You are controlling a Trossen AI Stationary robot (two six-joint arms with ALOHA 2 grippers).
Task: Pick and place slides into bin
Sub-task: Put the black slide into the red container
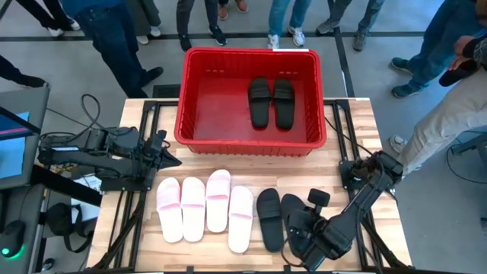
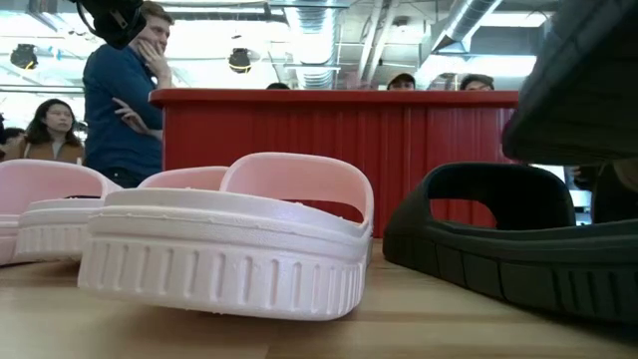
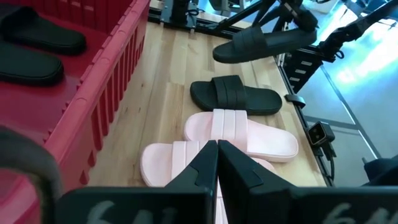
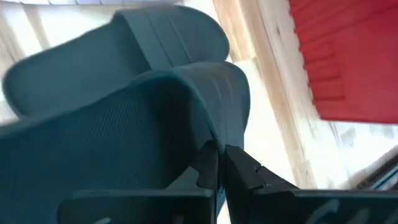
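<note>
**Black slide lifted, two already in the bin**

Item: black slide [image 3: 264,42], raised off the table [image 1: 358,137] at about five o'clock, pinched in the shut right gripper [image 4: 216,163] by what looks like its strap edge. A second black slide [image 1: 268,218] lies flat just beside it, with four pink slides [image 1: 205,207] in a row toward seven o'clock. Two black slides [image 1: 272,102] lie inside the red bin [image 1: 190,99] at twelve o'clock.

Left gripper [image 3: 216,158]: fingers pressed together, empty, waiting at nine o'clock.

Handling, judged: light foam, soft and bendy, not fragile; the strap or a side edge gives the surest hold.

Clearance: the bin's rim stands well above the tabletop and must be cleared; bare bin floor remains toward its ten o'clock side.
</note>
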